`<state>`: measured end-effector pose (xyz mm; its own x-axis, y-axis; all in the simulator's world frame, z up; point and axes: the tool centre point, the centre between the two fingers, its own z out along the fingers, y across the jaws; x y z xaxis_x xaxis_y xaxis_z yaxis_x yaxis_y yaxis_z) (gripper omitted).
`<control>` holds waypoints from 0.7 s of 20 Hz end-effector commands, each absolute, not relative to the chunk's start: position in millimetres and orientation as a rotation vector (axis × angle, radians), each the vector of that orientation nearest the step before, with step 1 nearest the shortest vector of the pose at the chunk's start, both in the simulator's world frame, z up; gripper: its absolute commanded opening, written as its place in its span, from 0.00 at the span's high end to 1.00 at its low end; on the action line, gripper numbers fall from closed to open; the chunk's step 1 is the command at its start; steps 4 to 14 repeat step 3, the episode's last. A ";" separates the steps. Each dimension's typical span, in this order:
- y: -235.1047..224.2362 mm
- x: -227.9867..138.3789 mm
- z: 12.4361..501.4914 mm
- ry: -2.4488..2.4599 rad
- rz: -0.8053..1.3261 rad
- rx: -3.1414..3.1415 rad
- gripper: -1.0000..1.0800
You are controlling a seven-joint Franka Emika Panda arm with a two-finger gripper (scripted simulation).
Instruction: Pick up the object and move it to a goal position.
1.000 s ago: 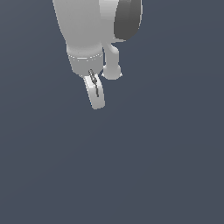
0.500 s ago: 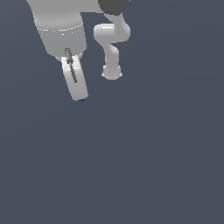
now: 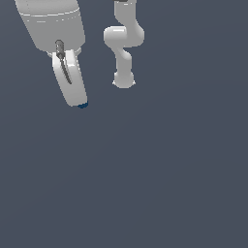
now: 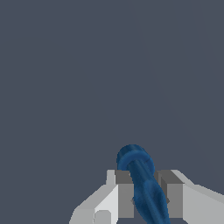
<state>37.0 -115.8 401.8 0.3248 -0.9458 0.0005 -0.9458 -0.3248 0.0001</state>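
My white gripper (image 3: 77,102) hangs at the upper part of the exterior view's left, seen edge-on. A tiny dark-blue object (image 3: 83,105) peeks out at its fingertips. In the wrist view the object (image 4: 142,183) is a dark-blue elongated piece with a rounded end, clamped between the two grey finger pads (image 4: 126,194). The gripper (image 4: 144,192) is shut on it and holds it above the dark grey floor (image 3: 145,184).
The white arm base and lower links (image 3: 124,48) stand at the top middle of the exterior view, to the right of the gripper. Plain dark grey floor fills everything else.
The gripper has moved toward the exterior view's left and closer to the camera, looking larger. The blue object now shows at its fingertips.
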 end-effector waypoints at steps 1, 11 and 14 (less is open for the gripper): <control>-117.0 38.2 404.1 -1.825 0.000 2.557 1.00; -117.2 38.4 404.6 -1.825 0.000 2.557 1.00; -117.2 38.4 404.6 -1.825 0.000 2.557 1.00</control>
